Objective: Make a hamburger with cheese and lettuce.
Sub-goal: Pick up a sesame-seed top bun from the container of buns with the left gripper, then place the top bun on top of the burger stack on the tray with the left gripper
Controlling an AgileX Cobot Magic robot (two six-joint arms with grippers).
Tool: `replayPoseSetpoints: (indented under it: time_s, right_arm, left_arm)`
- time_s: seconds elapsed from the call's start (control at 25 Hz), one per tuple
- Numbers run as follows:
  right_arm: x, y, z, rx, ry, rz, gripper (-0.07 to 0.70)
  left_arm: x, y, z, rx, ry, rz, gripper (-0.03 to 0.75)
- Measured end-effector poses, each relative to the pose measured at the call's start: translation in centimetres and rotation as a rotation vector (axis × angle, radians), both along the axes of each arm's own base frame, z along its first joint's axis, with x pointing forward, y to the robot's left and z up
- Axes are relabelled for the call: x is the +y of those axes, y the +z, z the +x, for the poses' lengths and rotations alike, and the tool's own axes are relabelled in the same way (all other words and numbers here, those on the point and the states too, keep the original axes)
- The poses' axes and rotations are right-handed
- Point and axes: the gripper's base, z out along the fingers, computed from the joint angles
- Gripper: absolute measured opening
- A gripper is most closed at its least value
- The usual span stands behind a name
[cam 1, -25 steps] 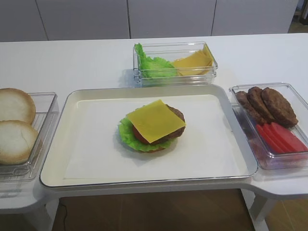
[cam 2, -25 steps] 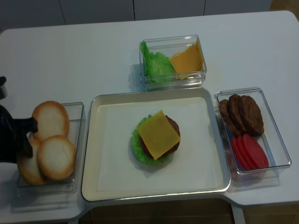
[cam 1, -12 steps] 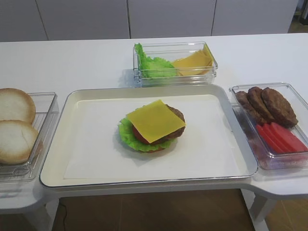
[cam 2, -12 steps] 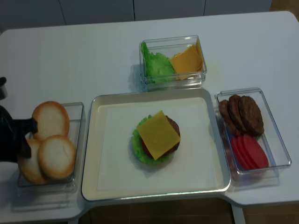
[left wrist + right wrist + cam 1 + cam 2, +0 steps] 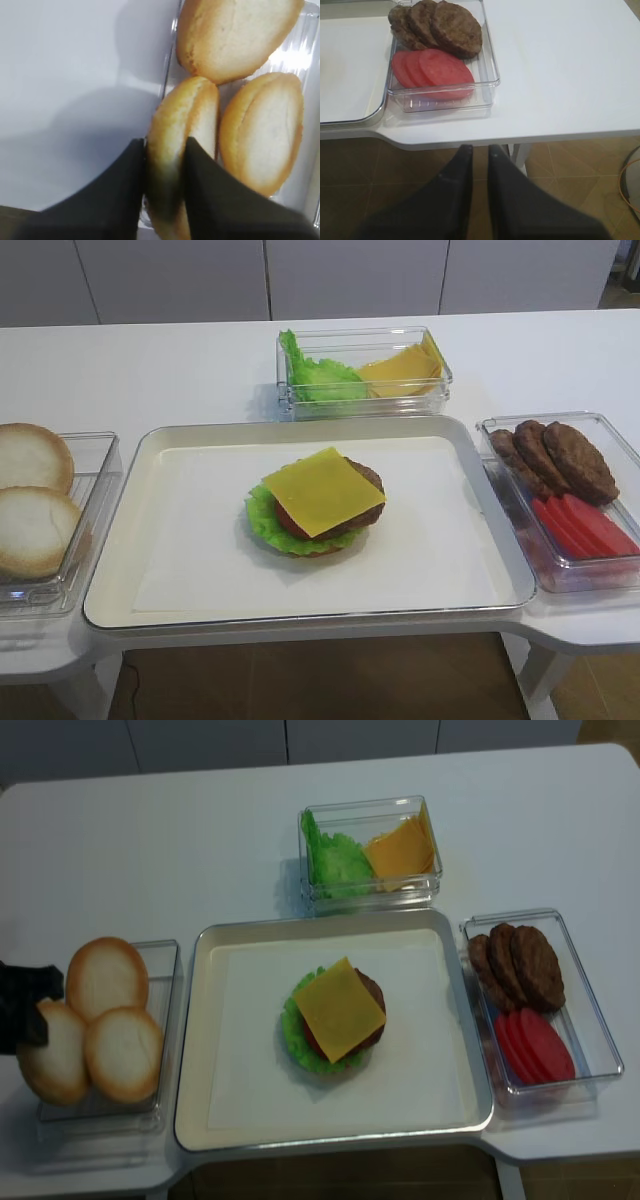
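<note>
On my far left, the left claw (image 5: 165,165) is pinched on one bun half (image 5: 177,155), gripping it on edge. That bun now sits higher and further out over the left rim of the bun box (image 5: 165,1020) than a second ago. I count three bun halves there; the other two (image 5: 105,978) lie side by side in the box.

In the middle, the tray (image 5: 180,440) carries the hamburger (image 5: 318,502), one stack with no top bun. Its cheese (image 5: 322,491) is one square slice lying flat, turned diamond-wise, corners overhanging. The lettuce (image 5: 262,520) frills out on the left lower edge.

Behind it, a box (image 5: 362,370) holds loose leaves and a cheese pile; I can't count the slices from here.

On the right, another box (image 5: 485,65) holds three patties (image 5: 437,25) and three tomato slices (image 5: 432,70). The right claw (image 5: 477,160) hovers off the desk (image 5: 560,75) edge, fingers close together with a slim gap, holding nothing.
</note>
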Motion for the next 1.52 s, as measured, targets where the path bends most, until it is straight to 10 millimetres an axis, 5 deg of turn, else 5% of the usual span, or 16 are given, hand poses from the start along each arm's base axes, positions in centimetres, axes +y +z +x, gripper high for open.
replayPoseSetpoints:
  time_s: [0.4, 0.72, 1.04, 1.52]
  right_arm:
    - [0.0, 0.0, 0.0, 0.000, 0.000, 0.000, 0.083]
    - [0.0, 0.0, 0.0, 0.000, 0.001, -0.002, 0.083]
    - [0.0, 0.0, 0.0, 0.000, 0.001, -0.002, 0.083]
    - [0.0, 0.0, 0.0, 0.000, 0.001, -0.002, 0.083]
  left_arm:
    - [-0.2, 2.6, -2.2, -0.066, -0.006, 0.042, 0.160]
    - [-1.1, 8.8, -3.8, -0.213, -0.032, 0.075, 0.160]
    - [-5.3, 12.3, -4.1, -0.279, -0.232, 0.116, 0.157]
    - [-14.4, 11.1, -3.3, -0.328, -0.487, 0.310, 0.157]
